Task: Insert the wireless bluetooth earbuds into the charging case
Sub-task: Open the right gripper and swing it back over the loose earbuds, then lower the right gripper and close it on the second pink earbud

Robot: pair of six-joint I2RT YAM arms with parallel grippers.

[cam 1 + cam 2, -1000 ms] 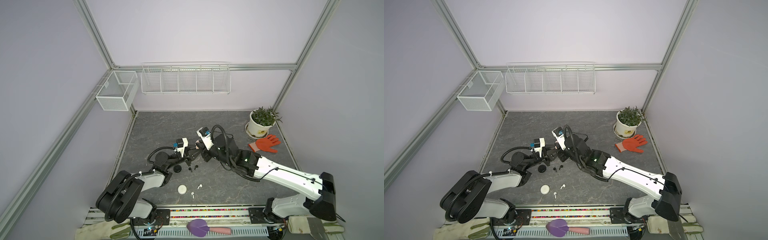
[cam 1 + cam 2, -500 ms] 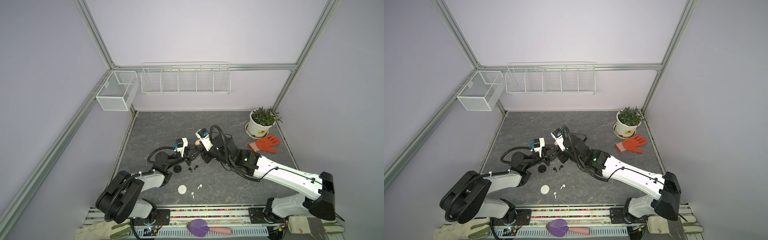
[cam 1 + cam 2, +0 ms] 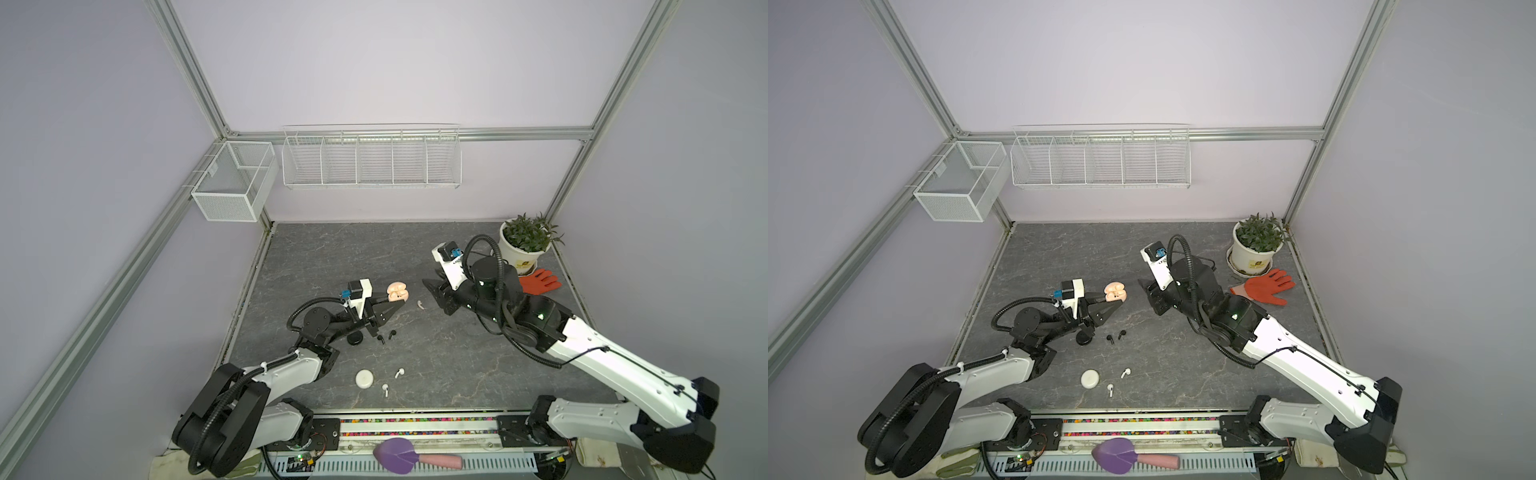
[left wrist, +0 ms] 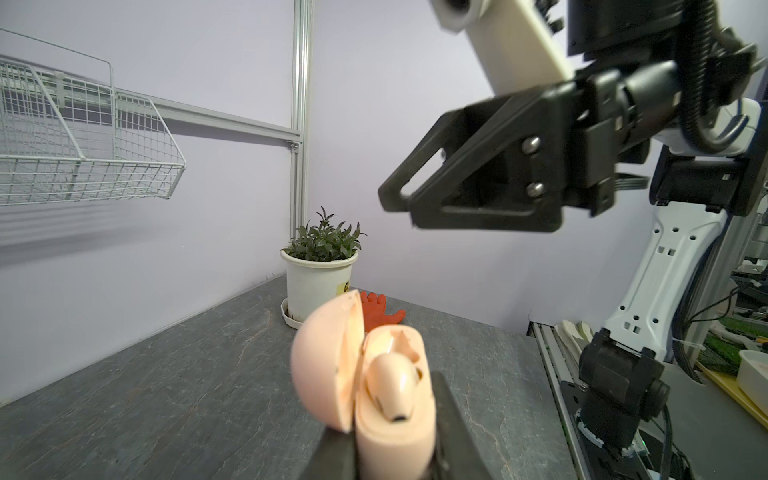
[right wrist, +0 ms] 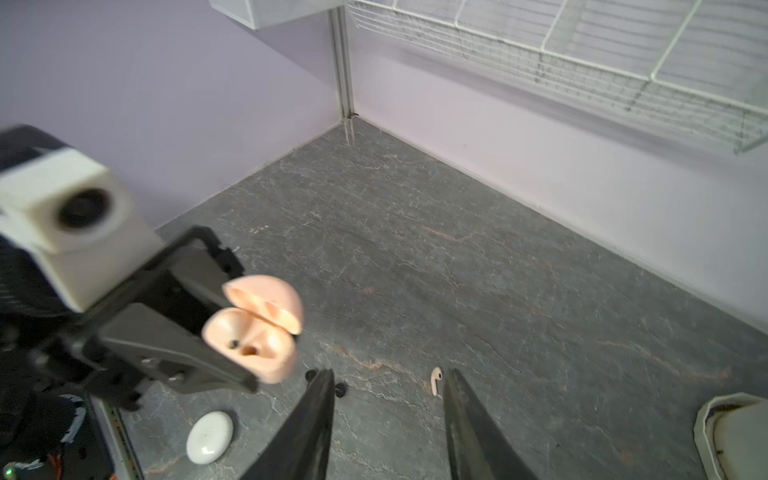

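My L claw [image 3: 397,300] clamps the open pink case [image 4: 395,440], lid up, seated pink bud [image 4: 392,380] inside. R claw [image 5: 390,372] gapes empty above table [image 3: 457,365]; loose pink bud [image 5: 435,379] lies below, btwn tips.

1. Left wrist view: pink charging case [image 4: 390,415] is blurred, its base cut by the frame edge. The left gripper [image 4: 392,449] shows only slivers of its fingers.
2. Right wrist view: right gripper [image 5: 390,374] fingers run out of frame. The white pot [image 5: 735,436] is cropped at a corner, and the camera housing [image 5: 62,220] is blurred.
3. Top view, centre: black earbuds [image 3: 391,333] are too small to tell their orientation.
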